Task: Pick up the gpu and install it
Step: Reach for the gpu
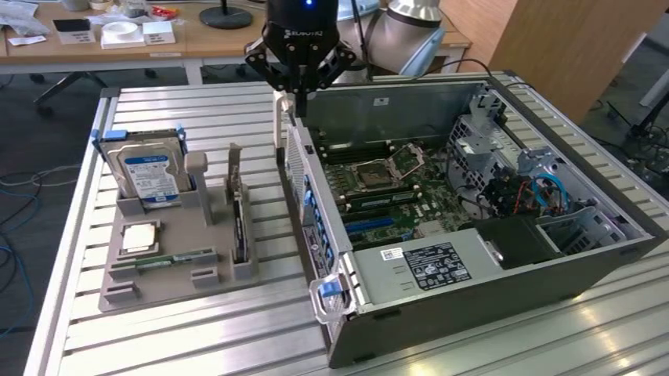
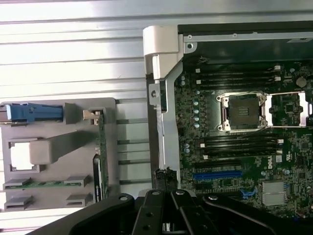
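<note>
On the worktop (image 1: 188, 337), the holder (image 1: 180, 231) lies just beside the open computer case (image 1: 471, 313), on the exterior view's left. The hard drive (image 1: 146, 172) stands upright at the holder's far end, and the gpu (image 1: 238, 215) stands on edge along the side nearest the case. The gripper (image 1: 299, 92) hangs above the case wall facing the holder.

Ribbed bare-metal table (image 1: 209, 345); matt grey plastic holder (image 1: 178, 235); circuit-board gpu (image 1: 240, 227); sheet-metal case (image 1: 397, 110)
</note>
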You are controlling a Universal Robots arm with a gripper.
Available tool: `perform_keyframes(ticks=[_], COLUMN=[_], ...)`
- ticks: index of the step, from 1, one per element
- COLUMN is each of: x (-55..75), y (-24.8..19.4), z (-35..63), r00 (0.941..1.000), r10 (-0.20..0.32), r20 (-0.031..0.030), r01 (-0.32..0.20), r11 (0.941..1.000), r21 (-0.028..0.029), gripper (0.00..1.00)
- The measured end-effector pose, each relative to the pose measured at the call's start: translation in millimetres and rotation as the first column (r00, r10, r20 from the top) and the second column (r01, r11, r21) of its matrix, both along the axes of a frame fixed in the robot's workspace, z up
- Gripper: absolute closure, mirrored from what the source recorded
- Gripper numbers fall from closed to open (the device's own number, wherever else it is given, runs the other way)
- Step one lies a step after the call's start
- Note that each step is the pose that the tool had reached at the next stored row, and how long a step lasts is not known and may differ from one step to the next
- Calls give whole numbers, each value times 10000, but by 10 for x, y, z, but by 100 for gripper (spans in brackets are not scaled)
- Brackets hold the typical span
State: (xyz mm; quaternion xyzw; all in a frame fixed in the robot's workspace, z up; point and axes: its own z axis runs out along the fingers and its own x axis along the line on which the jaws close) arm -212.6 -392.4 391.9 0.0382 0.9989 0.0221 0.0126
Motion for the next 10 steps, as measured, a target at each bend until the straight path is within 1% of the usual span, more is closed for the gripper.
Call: perform_keyframes(ticks=[10], x=[-239], y=[26], z=[-6], r00=[10000], r10=[-5], r20=[1], r01=[5], r11=[10000], r21=[0], gripper=[89])
